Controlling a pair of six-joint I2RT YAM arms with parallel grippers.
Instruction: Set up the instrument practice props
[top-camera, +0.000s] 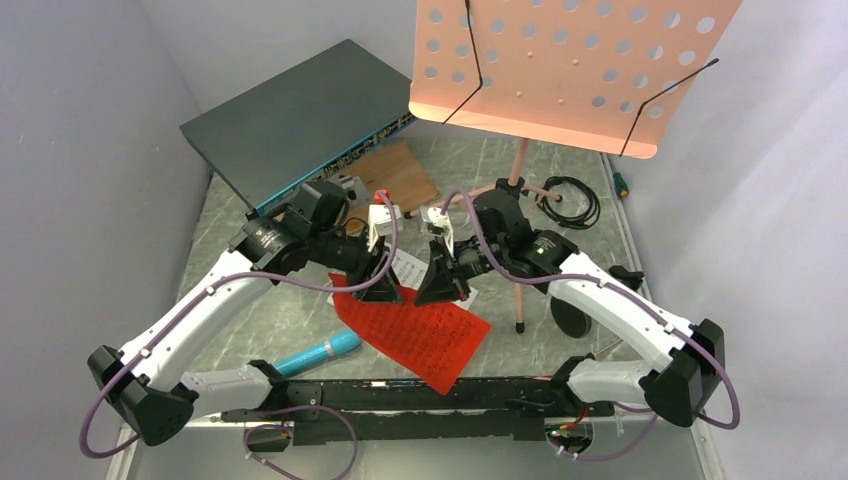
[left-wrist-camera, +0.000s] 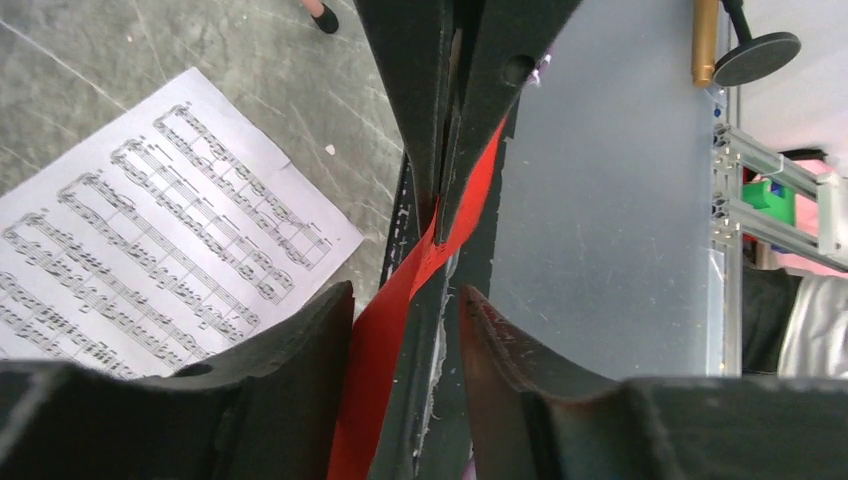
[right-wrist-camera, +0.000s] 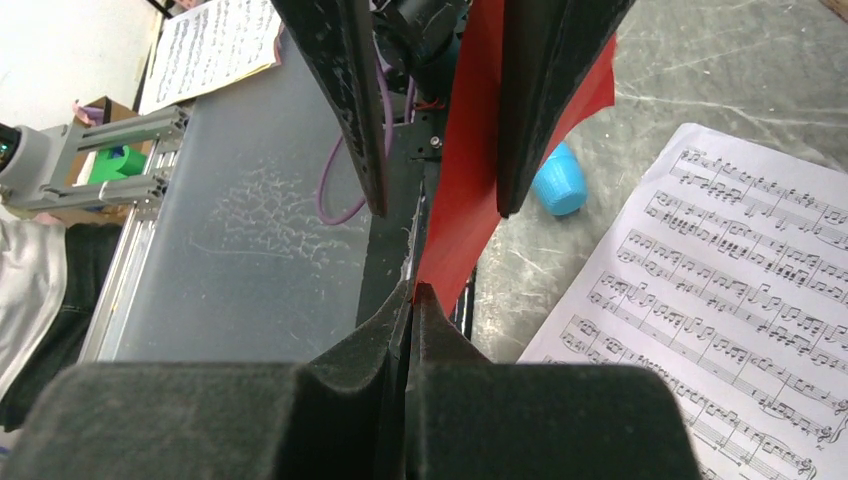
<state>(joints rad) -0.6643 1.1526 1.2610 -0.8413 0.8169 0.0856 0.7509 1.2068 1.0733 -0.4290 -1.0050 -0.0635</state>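
The red sheet-music page (top-camera: 425, 335) hangs in the air over mid-table (top-camera: 250, 300) before the arms, its long axis slanting from far-left to near-right, with its far end between both pincers — the right gripper (right-wrist-camera: 412, 292) pinched tight on it, the left gripper (left-wrist-camera: 405, 295) standing parted around it — above the white page (left-wrist-camera: 150, 230).

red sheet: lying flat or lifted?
Lifted. The right gripper is shut on one edge of the red sheet, holding it up; the left gripper stands open around it. The rest hangs above the table.
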